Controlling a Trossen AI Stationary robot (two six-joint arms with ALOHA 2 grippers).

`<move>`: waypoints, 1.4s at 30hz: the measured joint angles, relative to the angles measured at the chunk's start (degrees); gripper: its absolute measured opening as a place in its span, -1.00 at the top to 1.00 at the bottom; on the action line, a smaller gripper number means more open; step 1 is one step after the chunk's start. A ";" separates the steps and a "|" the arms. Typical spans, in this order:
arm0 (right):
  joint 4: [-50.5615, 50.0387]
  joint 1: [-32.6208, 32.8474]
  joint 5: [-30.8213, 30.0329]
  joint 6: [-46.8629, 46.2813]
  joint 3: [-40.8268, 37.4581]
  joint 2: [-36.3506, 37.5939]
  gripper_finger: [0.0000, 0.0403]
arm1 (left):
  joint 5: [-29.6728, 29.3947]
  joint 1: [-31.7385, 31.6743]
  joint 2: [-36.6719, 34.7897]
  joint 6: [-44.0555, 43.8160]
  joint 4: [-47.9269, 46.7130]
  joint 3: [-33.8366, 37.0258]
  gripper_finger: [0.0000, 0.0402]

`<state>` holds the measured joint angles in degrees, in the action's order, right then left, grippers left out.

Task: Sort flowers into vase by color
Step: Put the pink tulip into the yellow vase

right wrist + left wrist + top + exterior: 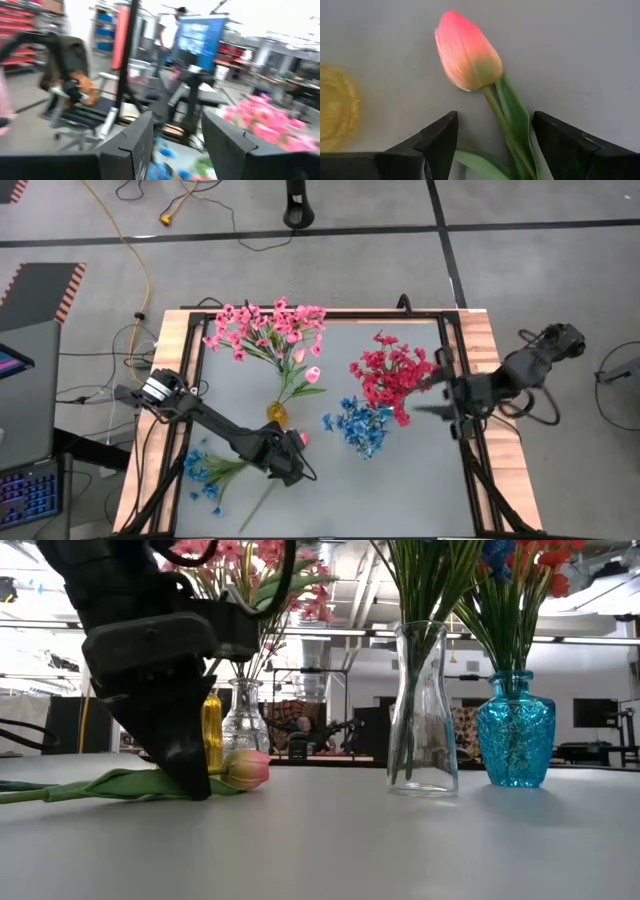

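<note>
Grey and smooth, the counter (420,480) has pale wooden side rails and a dark frame. Near its middle stand four vases: a small yellow glass vase (276,413) with two tulips, a faceted clear vase (243,718) holding the light pink sprigs (262,326), a plain clear bottle-shaped vase (422,710), and a knobbly turquoise glass vase (515,730); red-pink sprigs (390,374) and blue sprigs (358,426) fill the latter two, though which bunch sits in which is not clear. More blue sprigs (207,470) lie loose by the counter's left edge, near the front.

A pink tulip (467,51) with a waxy bud and thin green stem lies flat on the counter, just beside the yellow vase. The left tool (492,145) rests down over it, its dark wedge fingers spread wide, one on each side of the stem, not gripping.

The right tool (432,395) hangs near the right edge by the red-pink sprigs, fingers parted and holding nothing.
</note>
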<state>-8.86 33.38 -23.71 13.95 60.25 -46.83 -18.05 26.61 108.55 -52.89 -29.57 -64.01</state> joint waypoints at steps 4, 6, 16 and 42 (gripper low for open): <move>-5.68 -0.12 -4.33 -0.01 0.00 5.57 0.14 | 1.34 -0.45 -0.01 1.48 0.23 -0.07 -0.06; -8.68 -0.15 -6.21 -0.06 0.00 8.17 0.21 | 1.56 -0.49 -0.39 1.64 0.40 -0.04 0.07; -25.93 -0.17 -11.44 -9.52 -0.03 16.79 0.56 | 2.39 -0.57 -0.48 1.14 0.81 -0.03 0.77; 9.04 -9.12 -1.93 -1.42 -18.71 19.50 0.85 | -4.97 6.06 -11.15 17.64 -0.11 -10.67 1.00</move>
<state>0.19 24.26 -25.64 12.53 41.54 -27.33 -23.02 32.67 97.40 -35.25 -29.67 -74.67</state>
